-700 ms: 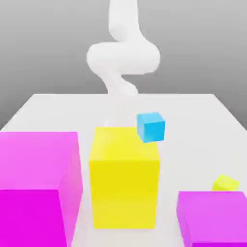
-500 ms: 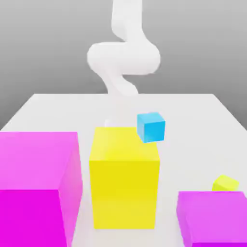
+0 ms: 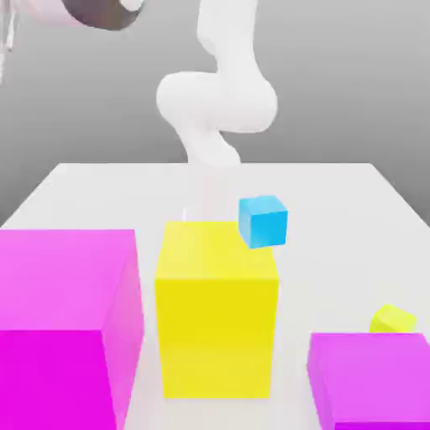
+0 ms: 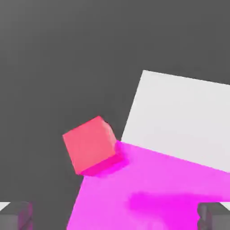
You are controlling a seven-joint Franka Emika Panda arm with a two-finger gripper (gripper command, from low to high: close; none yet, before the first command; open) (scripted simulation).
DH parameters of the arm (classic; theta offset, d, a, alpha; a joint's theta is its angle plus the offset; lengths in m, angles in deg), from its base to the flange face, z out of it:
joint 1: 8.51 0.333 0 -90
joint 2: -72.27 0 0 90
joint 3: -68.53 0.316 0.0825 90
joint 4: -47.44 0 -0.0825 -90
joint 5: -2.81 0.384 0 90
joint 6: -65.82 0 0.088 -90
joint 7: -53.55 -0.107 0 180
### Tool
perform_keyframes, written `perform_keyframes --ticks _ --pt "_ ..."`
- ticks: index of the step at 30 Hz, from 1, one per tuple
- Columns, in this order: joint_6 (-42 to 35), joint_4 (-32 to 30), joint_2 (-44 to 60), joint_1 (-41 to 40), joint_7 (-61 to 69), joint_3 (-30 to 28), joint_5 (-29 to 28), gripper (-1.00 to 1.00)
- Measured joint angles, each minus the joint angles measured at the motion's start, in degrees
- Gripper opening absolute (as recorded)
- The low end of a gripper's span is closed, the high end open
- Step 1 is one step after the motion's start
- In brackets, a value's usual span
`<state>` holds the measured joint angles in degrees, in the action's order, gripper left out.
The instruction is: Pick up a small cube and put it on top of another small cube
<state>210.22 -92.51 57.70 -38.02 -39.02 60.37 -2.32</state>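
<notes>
The small cube is in view. My gripper (image 4: 114,218) is open: its two grey fingertips (image 4: 15,215) stand far apart with nothing held between them. Far below them lies the top of a big magenta cube (image 4: 157,188). A small red cube (image 4: 90,144) sits at that cube's corner; I cannot tell whether it rests on it or beside it. In the exterior view a dark grey part of the hand (image 3: 105,10) shows at the top left, high above the big magenta cube (image 3: 67,319).
A big yellow cube (image 3: 217,306) stands in the middle of the white table (image 3: 336,218). A small light blue cube (image 3: 263,221) sits on its back right corner. Another magenta cube (image 3: 369,378) and a small yellow-green cube (image 3: 392,319) are at the exterior view's right.
The arm has swung, and its hand has come into the exterior view's top left corner. None of the cubes has moved.
</notes>
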Motion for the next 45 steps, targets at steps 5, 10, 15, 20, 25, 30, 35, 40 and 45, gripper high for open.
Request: perform_keyframes --ticks 5,10,15,20,25,30,35,40,45 --pt "4.5 -3.7 7.1 -4.3 -6.8 -2.9 -1.0 0.00" --pt "9.2 -7.6 14.2 -9.1 -11.0 -5.6 1.6 0.00" --pt "14.3 -12.0 20.8 -12.6 -10.8 -5.4 8.6 0.00" --pt "21.8 -12.9 28.1 -15.9 -7.4 -1.6 15.6 0.00" --pt "26.3 -11.8 33.8 -18.7 -5.2 1.8 18.3 -1.00" --pt "26.6 -11.8 33.6 -19.6 -5.6 2.5 17.4 -1.00" --pt "19.4 -13.7 24.8 -16.9 -10.2 -1.5 11.8 -1.00" --pt "11.5 -7.4 23.7 -16.7 -3.8 -0.8 8.5 -1.00" --pt "3.1 2.7 25.7 -16.6 6.3 1.7 6.6 -1.00"
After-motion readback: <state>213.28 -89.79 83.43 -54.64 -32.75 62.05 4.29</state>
